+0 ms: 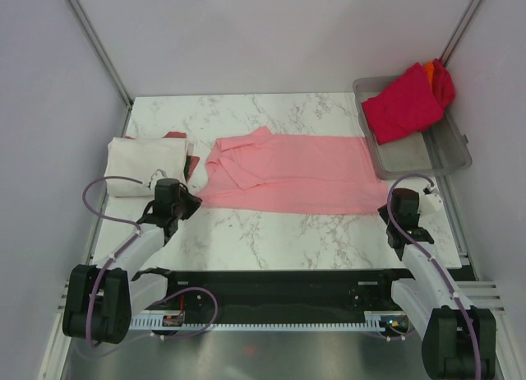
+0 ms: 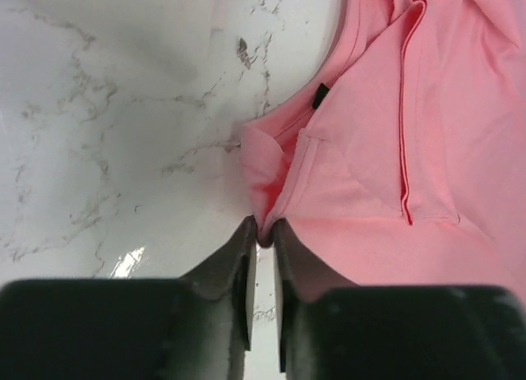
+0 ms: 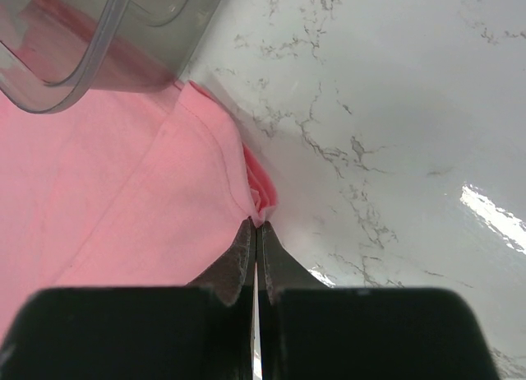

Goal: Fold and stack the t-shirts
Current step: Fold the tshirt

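A light pink t-shirt (image 1: 288, 174) lies spread across the middle of the marble table, partly folded lengthwise. My left gripper (image 2: 262, 237) is shut on its near left corner (image 2: 263, 191), the cloth bunched between the fingertips. At the shirt's near right corner (image 3: 265, 201), my right gripper (image 3: 256, 226) is shut on a pinch of folded cloth. A folded cream-white t-shirt (image 1: 146, 159) rests at the left with a dark red one (image 1: 191, 160) under it. A crimson t-shirt (image 1: 403, 104) and an orange one (image 1: 442, 80) lie in the tray.
The grey translucent plastic tray (image 1: 436, 154) stands at the back right, its corner (image 3: 99, 51) just beyond the right gripper. White walls and metal posts enclose the table. Bare marble (image 1: 279, 240) runs along the near edge between the arms.
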`<control>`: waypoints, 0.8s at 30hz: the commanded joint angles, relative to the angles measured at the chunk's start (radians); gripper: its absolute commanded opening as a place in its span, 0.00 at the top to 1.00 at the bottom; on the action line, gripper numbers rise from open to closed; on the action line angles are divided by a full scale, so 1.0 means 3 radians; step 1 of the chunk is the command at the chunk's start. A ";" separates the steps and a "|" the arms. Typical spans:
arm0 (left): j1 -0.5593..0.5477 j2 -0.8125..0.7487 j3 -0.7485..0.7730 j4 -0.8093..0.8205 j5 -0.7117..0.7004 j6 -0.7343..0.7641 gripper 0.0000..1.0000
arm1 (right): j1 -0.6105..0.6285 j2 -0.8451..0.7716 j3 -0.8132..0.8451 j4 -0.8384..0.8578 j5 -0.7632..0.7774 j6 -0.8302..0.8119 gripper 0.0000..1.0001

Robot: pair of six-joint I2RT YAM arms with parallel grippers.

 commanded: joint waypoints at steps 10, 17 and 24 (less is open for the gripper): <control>0.0020 0.0069 -0.0127 0.0320 0.0187 -0.0026 0.52 | -0.0020 -0.0037 -0.0002 0.0019 0.0034 -0.0048 1.00; 0.0020 0.0274 -0.0091 0.0351 0.0126 -0.0057 0.55 | -0.0015 -0.0017 -0.0002 0.0034 0.0019 -0.0048 1.00; 0.0020 0.0034 -0.0096 0.0167 -0.0129 0.0014 0.54 | -0.0020 0.0009 -0.0002 0.0049 0.0003 -0.0048 1.00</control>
